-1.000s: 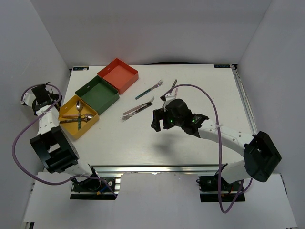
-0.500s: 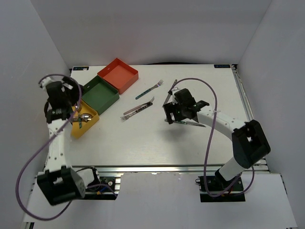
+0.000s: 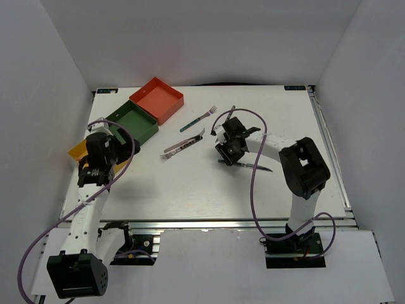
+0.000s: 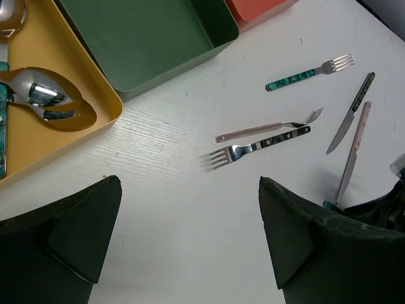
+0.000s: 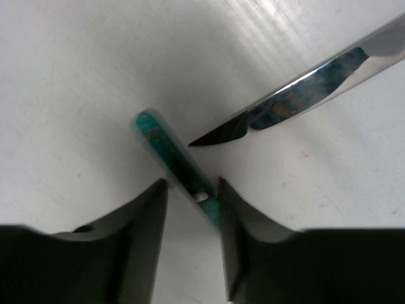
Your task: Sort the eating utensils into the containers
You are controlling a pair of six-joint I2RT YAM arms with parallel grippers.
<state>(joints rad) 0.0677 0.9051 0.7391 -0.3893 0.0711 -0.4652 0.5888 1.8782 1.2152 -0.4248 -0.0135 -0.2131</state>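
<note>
Fingers (image 5: 139,221) of the right end effector (image 5: 192,187) stand about half open, one on each side of a teal handle (image 5: 174,155) that lies flat on the worktop (image 5: 76,76). One finger looks as if it touches the handle and the other has a small gap, so I think nothing is pinched yet. A shiny knife blade (image 5: 297,88) lies just beside the handle, with its tip very near. To do this step well, the fingers should squeeze straight across the handle and stay low on the worktop, because the handle is thin and flat and could slip or spin. The lift should go slowly and straight up so it does not knock the blade next to it. Seen from above, this piece lies on the right part of the worktop, well apart from the trays on the left. The yellow tray (image 4: 38,145) holds spoons (image 4: 41,95), while the green tray (image 4: 145,38) and the red tray (image 4: 259,6) look bare. I can see a blade at the far end of the teal handle, so this piece is a knife. The left end effector (image 4: 190,240) is wide open and holds nothing, and it hangs near the yellow and green trays, so the carry should keep away from it. Three forks (image 4: 259,144) lie between the two arms.
</note>
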